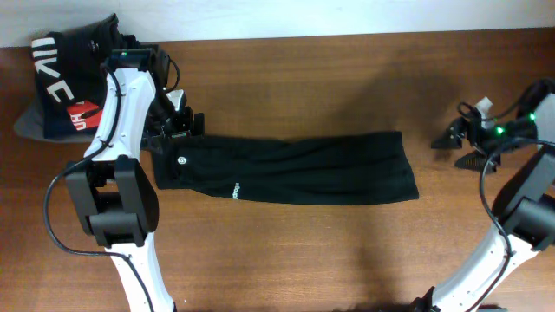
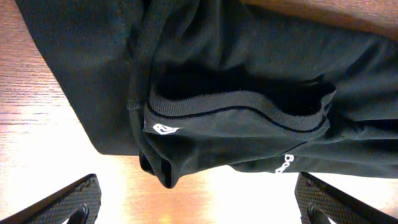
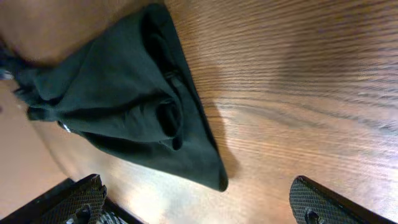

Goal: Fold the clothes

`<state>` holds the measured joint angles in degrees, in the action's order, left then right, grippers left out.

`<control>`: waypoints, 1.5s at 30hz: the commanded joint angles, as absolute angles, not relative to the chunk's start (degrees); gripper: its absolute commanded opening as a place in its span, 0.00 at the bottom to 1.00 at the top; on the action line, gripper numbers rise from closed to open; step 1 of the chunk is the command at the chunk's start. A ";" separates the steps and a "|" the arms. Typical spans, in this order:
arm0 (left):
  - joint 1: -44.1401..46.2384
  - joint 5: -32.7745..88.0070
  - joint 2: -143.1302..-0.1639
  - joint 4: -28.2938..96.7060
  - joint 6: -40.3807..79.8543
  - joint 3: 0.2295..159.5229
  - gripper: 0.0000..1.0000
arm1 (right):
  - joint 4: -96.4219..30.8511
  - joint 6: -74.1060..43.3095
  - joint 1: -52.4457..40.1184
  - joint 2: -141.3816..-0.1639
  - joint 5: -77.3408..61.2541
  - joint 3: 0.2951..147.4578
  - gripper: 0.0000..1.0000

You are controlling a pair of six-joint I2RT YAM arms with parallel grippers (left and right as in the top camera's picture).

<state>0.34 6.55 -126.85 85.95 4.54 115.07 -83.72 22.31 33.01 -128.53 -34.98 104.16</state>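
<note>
The clothes [image 1: 295,166] are one black garment lying as a long flat strip across the middle of the wooden table, with a small white round logo [image 1: 181,160] and white lettering [image 1: 234,191] near its left end. My left gripper [image 1: 179,123] hangs over that left end, open, with nothing between its fingers. In the left wrist view the clothes [image 2: 249,74] fill the top, a ribbed cuff and the logo [image 2: 160,129] showing, and the left gripper [image 2: 199,202] spans bare table. My right gripper [image 1: 453,141] stands open to the right, apart from the clothes [image 3: 124,93]; the right gripper [image 3: 199,202] holds nothing.
A stack of folded garments [image 1: 65,87] sits at the back left corner: a dark one with big white block letters, with red and grey beneath. The left arm's base [image 1: 117,204] stands near the front left, the right arm's base [image 1: 403,309] at the front edge, right of centre.
</note>
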 commanded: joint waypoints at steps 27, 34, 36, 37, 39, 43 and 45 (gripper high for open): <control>0.10 6.17 -125.64 86.00 4.29 115.31 0.99 | -64.99 25.26 23.31 -127.81 -39.20 83.50 0.99; 0.10 6.17 -125.64 86.00 4.29 115.31 0.99 | -62.76 24.77 18.81 -127.81 -38.79 80.47 0.99; 0.10 6.17 -125.64 86.00 4.29 115.31 0.99 | -62.37 24.60 17.93 -127.81 -38.61 79.90 0.94; 0.10 6.17 -125.64 86.00 4.29 115.31 0.99 | -62.24 24.36 17.63 -127.81 -38.54 79.79 0.85; 0.10 6.17 -125.64 86.00 4.29 115.31 0.99 | -62.06 23.29 17.23 -127.81 -38.09 79.70 0.60; 0.10 6.15 -125.64 86.04 4.27 115.31 0.99 | -61.87 21.08 17.21 -127.81 -35.59 79.70 0.38; 0.10 6.17 -125.64 86.02 4.29 115.31 0.99 | -61.36 19.05 17.56 -127.81 -33.21 79.72 0.24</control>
<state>0.34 6.52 -126.85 85.95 4.54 115.07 -62.02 22.17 17.63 -125.43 -40.86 80.93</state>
